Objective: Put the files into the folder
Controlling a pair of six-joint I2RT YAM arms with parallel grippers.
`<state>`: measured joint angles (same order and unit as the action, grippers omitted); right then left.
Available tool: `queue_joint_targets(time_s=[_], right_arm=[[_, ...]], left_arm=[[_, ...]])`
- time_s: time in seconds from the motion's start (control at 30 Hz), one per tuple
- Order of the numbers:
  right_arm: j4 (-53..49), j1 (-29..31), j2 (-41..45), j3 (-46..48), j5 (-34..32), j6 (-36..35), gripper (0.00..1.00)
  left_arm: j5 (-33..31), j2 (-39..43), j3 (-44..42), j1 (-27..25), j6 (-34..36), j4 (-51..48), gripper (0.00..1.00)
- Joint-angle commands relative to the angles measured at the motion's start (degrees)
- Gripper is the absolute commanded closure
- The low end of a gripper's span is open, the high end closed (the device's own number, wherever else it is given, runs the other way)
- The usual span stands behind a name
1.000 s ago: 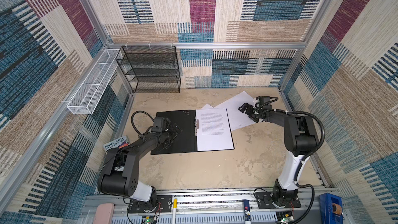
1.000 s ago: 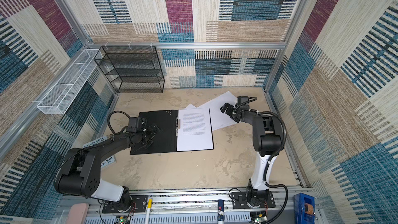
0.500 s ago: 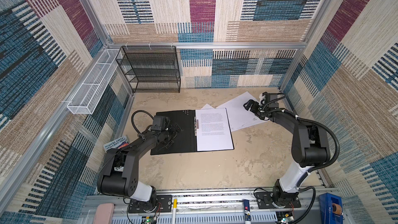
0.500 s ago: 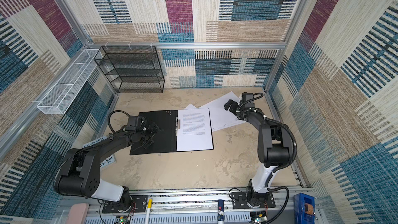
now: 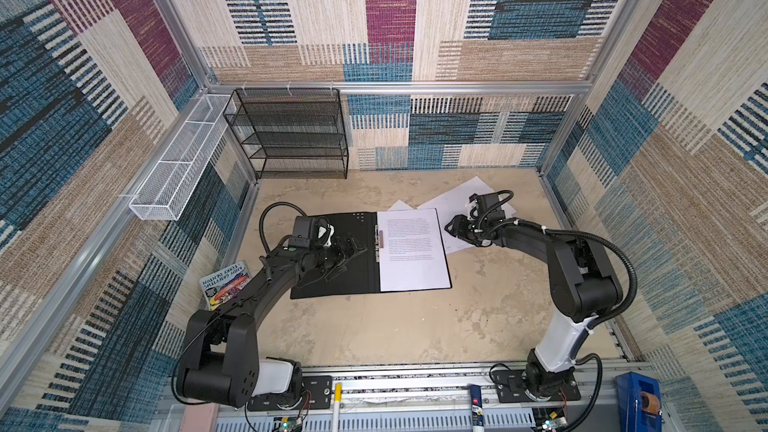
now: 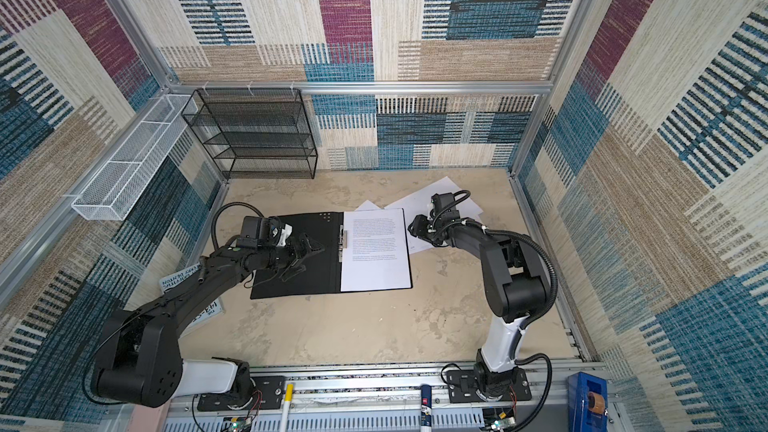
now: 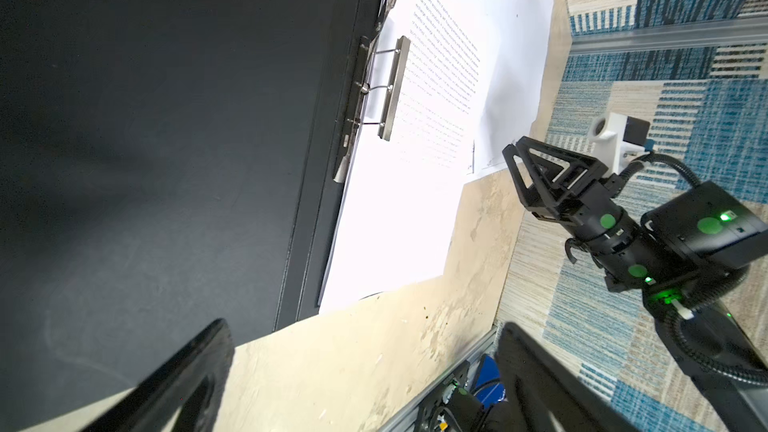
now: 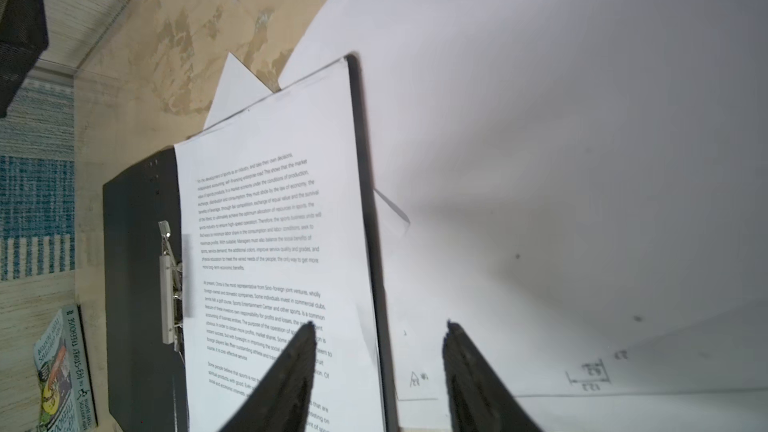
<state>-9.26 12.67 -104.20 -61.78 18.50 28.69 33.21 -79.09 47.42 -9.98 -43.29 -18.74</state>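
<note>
The folder (image 5: 357, 280) lies open on the table, black inside up, with its metal clip (image 7: 390, 89) at the spine. One of the files, a printed sheet (image 5: 413, 255), rests on its right half. More files, loose white sheets (image 5: 453, 205), lie fanned behind and to the right, partly under the folder. My left gripper (image 5: 353, 257) hovers open over the folder's bare left half with nothing in it. My right gripper (image 5: 451, 230) is low over the loose sheets at the folder's right edge. In the right wrist view its jaws (image 8: 380, 324) stand apart, straddling that edge, empty.
A black mesh shelf (image 5: 291, 130) stands at the back left, and a white wire basket (image 5: 178, 164) hangs on the left wall. A colourful paperback (image 5: 224, 284) lies left of the folder, under my left arm. A blue box (image 5: 638, 401) sits at the front right rail.
My right gripper has come from over the loose sheets toward the folder's right edge and its jaws have narrowed. The left arm has shifted, its gripper going slightly right.
</note>
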Motion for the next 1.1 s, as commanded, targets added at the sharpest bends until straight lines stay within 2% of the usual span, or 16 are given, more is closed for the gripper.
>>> queue_joint_targets(time_s=[0.0,0.23,0.33,0.63,0.83,0.97,1.07], right_arm=[[1.48,1.07,-0.45,0.94,0.47,0.67,0.57],[0.15,1.49,-1.06,5.33,0.78,0.16,0.64],[0.74,0.24,-0.22,8.51,3.82,0.8,0.67],[2.62,-6.54,10.18,20.01,5.91,5.02,0.66],[0.02,-12.6,18.39,24.92,8.1,4.41,0.65],[-4.97,-13.81,24.32,22.61,4.51,2.72,0.63],[-7.09,-13.81,26.24,19.33,3.12,1.7,0.51]], left_arm=[[2.37,-2.08,-1.39,-0.04,0.4,0.27,0.01],[4.11,-5.27,-2.24,-0.09,-1.39,4.77,0.01],[4.55,-5.72,-1.78,-0.06,-0.56,3.95,0.01],[3.59,-6.6,-2.6,0.92,-0.85,3.16,0.01],[5.35,-6.76,-2.21,1.45,-2.4,4.95,0.01],[7.53,-6.08,-1.32,1.43,-1.99,5.36,0.01],[9.03,-4.57,-0.86,1.3,-0.38,4.6,0.01]])
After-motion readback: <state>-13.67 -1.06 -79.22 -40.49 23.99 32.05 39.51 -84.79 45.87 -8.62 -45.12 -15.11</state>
